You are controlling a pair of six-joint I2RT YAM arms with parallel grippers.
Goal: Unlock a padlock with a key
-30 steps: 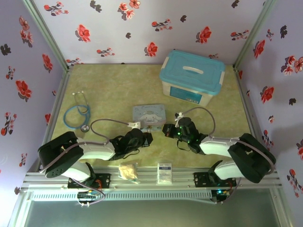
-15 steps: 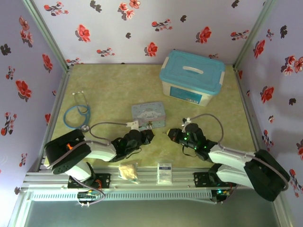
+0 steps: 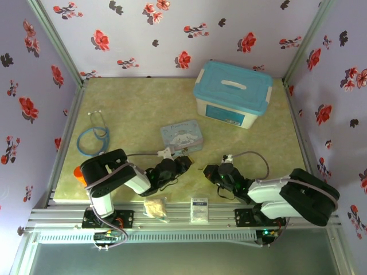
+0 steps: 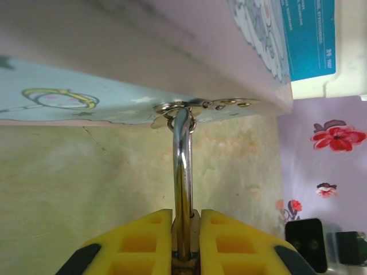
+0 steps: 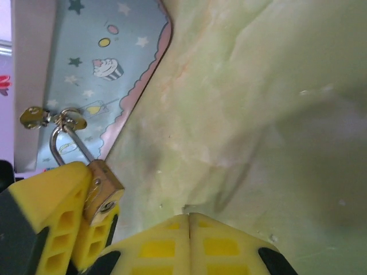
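The left gripper [image 4: 184,243] is clamped on the padlock [image 5: 104,192]. Its yellow fingers [image 4: 137,243] squeeze the brass body from both sides at the bottom centre of the left wrist view. The silvery shackle [image 4: 182,166] rises straight up from between them. It passes through the ring of the hasp [image 4: 198,105] on the front edge of the pale blue cartoon tin [image 3: 182,136], which spans the top of that frame.

In the right wrist view the padlock hangs tilted at the lower left. The right gripper [image 5: 189,240], at the bottom centre, has its yellow pads [image 5: 160,247] pressed together with no gap showing. Whether the key is pinched between them cannot be told. This gripper is near the padlock but apart from it, low over the green marbled table [image 5: 258,114].

From above, both grippers lie just below the tin at lower centre. A teal-lidded storage box [image 3: 232,94] stands at upper right and a stethoscope [image 3: 102,155] lies at left.
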